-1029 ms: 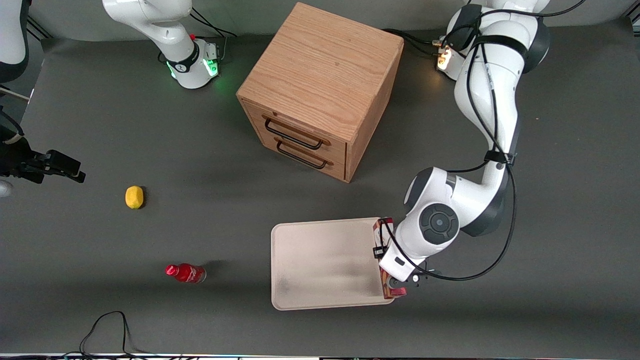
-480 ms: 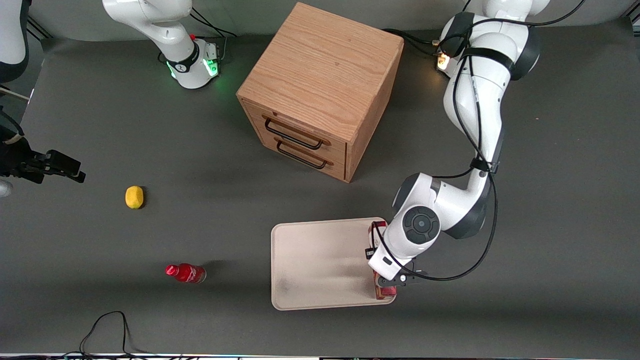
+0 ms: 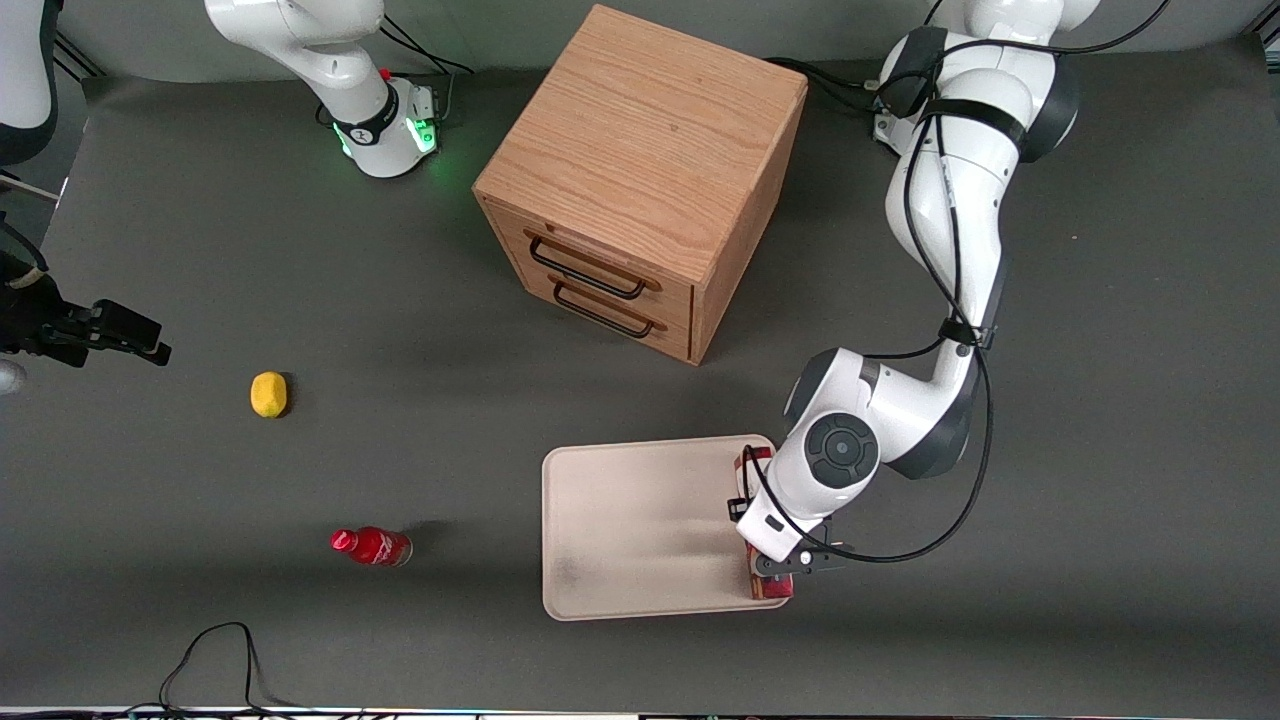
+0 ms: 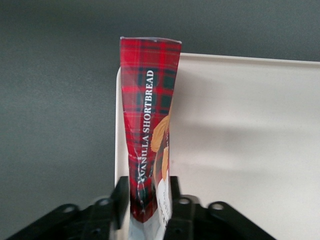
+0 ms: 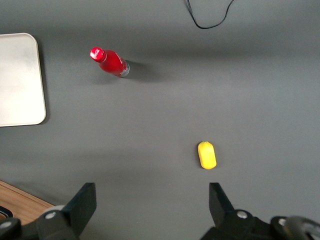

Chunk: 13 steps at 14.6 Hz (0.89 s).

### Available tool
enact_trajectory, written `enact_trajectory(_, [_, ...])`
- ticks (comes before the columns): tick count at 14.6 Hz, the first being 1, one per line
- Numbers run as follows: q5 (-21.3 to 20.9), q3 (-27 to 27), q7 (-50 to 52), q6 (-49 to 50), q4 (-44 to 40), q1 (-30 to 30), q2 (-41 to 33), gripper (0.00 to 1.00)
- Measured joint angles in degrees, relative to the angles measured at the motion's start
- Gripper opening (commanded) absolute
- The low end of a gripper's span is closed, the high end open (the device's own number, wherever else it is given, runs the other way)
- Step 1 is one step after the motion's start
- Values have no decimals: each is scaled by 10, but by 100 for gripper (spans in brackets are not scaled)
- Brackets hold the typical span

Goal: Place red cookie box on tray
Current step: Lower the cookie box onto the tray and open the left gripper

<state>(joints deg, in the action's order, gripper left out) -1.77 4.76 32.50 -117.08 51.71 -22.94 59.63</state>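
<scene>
- Left wrist view: gripper (image 4: 148, 200) opening around red cookie box (image 4: 149, 135), fingers beside both faces.
- Box over tray (image 3: 640, 530) edge nearest working arm's end of table (image 3: 300, 300).

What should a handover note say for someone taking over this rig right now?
Gripper: opening around the red cookie box, at the tray's edge toward the working arm's end of the table.
Box: on edge, being released, along the rim of the tray; whether it already rests on the tray cannot be told.
Done: box picked up and brought to the tray.
Left: finish opening, withdraw.
Elsewhere: wooden drawer cabinet, red bottle and a yellow object sit on the table.
</scene>
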Motion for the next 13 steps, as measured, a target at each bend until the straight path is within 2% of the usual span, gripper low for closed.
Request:
enact_trajectory(8, [-3,-1,0,6,-4,0,0,100])
enact_trajectory(13, [-3,-3,-6,119,-24,6,-41,100])
